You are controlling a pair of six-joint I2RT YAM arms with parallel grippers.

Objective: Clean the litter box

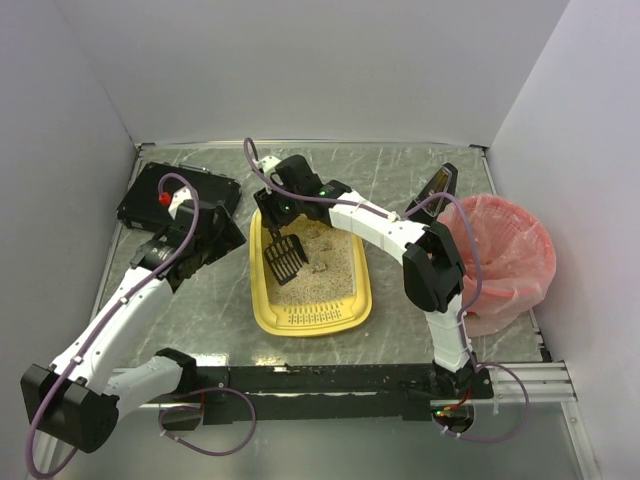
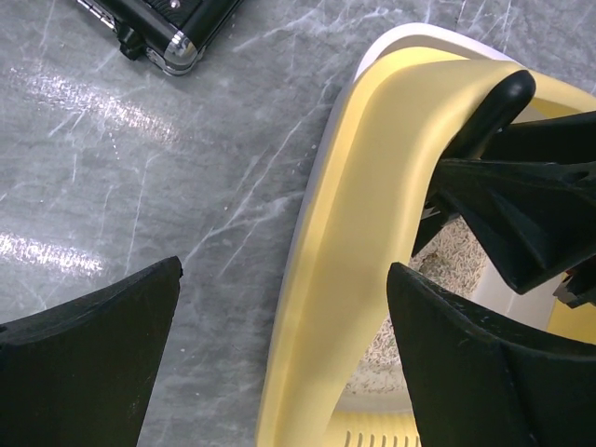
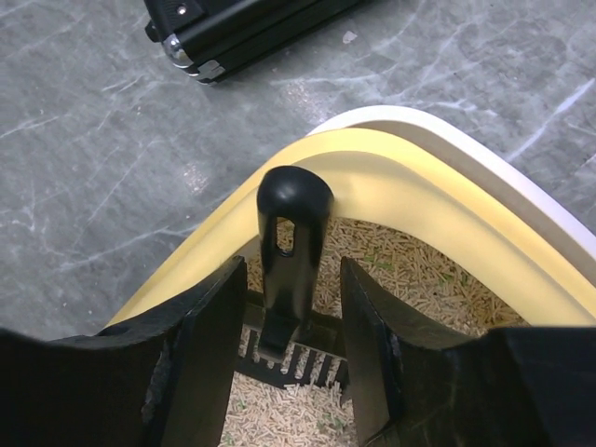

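Note:
The yellow litter box [image 1: 310,318] lies in the middle of the table with beige litter in it. A black slotted scoop [image 1: 284,258] leans inside it, blade in the litter and handle [image 3: 293,242] against the far left corner of the rim [image 3: 419,196]. My right gripper [image 3: 293,307] is open, one finger on each side of the handle, with small gaps. My left gripper [image 2: 284,354] is open and hovers in the air just left of the box. In the top view the left gripper [image 1: 225,235] sits at the box's left side and the right gripper [image 1: 278,205] at its far end.
A flat black box [image 1: 150,200] lies at the far left, just behind my left arm; it also shows in the left wrist view [image 2: 168,23] and the right wrist view [image 3: 251,28]. A pink-red bag-lined bin [image 1: 505,260] stands at the right. A dark clump [image 1: 320,265] lies in the litter.

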